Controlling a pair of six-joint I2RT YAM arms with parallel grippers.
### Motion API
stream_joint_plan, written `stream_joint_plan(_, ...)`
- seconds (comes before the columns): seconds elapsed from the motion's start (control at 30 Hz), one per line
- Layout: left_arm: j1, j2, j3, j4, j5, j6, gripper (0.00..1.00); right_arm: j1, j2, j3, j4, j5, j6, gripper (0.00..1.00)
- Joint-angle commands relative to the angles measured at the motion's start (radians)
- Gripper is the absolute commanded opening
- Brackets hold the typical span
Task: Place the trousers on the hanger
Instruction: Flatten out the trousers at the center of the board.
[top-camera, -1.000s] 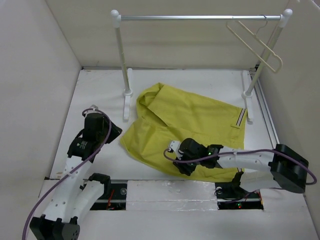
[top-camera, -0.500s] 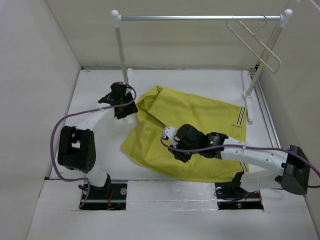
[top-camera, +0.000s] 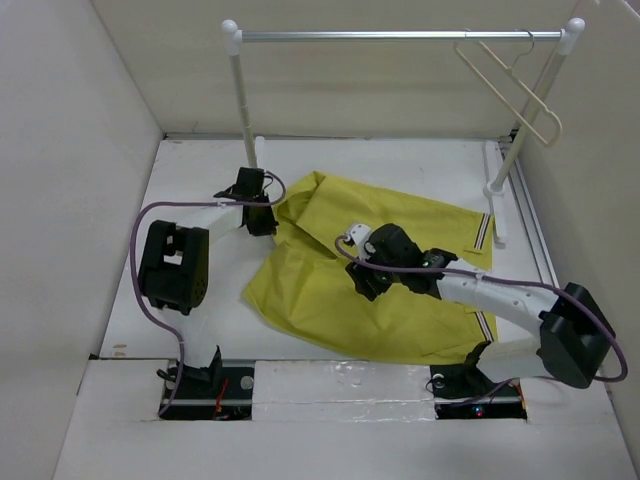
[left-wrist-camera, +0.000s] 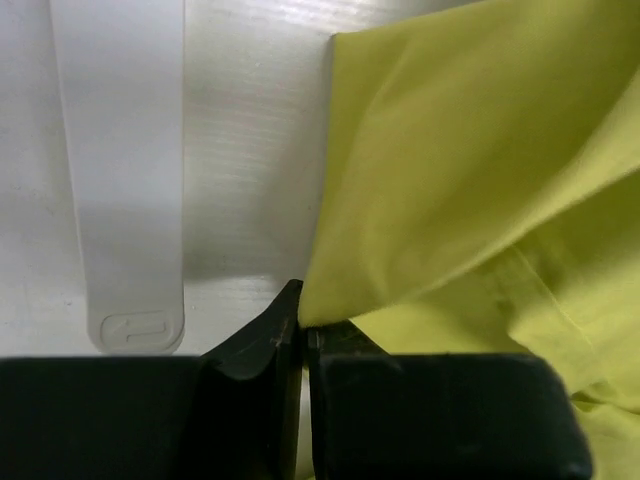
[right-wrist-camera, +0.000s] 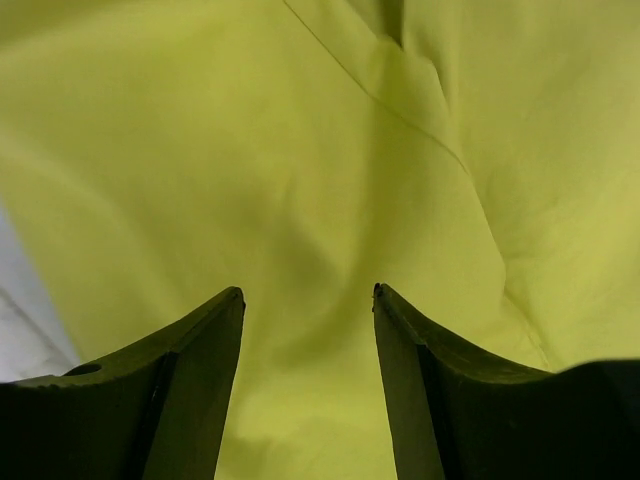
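Observation:
The mustard-yellow trousers (top-camera: 420, 225) lie crumpled across the middle of the table, with the striped tab at their right end. My left gripper (top-camera: 266, 222) sits at their far-left edge. In the left wrist view this gripper (left-wrist-camera: 303, 325) is shut, pinching the hem of the trousers (left-wrist-camera: 450, 180) at its tips. My right gripper (top-camera: 362, 284) hovers over the cloth's middle. In the right wrist view it (right-wrist-camera: 308, 295) is open, with only the trousers (right-wrist-camera: 300, 150) beneath and nothing between the fingers. The cream hanger (top-camera: 510, 85) hangs from the rail at the far right.
A metal rail (top-camera: 400, 35) on white posts spans the back. The left post's flat white foot (left-wrist-camera: 130, 200) lies right beside my left gripper. The right post's foot (top-camera: 497, 205) borders the waistband. White walls close in on the left, right and back.
My left arm came down to the trousers' left edge and shut on the hem. My right gripper moved farther up over the cloth and stayed open.

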Motion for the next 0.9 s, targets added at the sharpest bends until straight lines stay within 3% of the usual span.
stream_joint_plan(0.0, -0.002, -0.136, 0.119, -0.05, -0.084, 0.041, 0.0, -0.065, 0.091, -0.122, 0.176, -0.05, 0.021, 0.59)
stream_joint_plan(0.3, -0.002, -0.358, 0.439, -0.361, -0.337, 0.155, 0.0, -0.066, 0.186, -0.205, 0.204, -0.06, 0.05, 0.58)
stream_joint_plan(0.63, -0.002, -0.356, 0.826, -0.643, -0.457, 0.221, 0.0, -0.056, 0.058, -0.244, 0.109, -0.047, 0.092, 0.57)
stream_joint_plan(0.7, -0.002, -0.378, 0.832, -0.648, -0.463, 0.232, 0.0, -0.056, -0.008, -0.251, 0.068, -0.041, 0.09, 0.57)
stream_joint_plan(0.87, 0.029, -0.409, 0.664, -0.635, -0.395, 0.261, 0.0, -0.071, -0.127, -0.254, -0.021, 0.005, 0.078, 0.58)
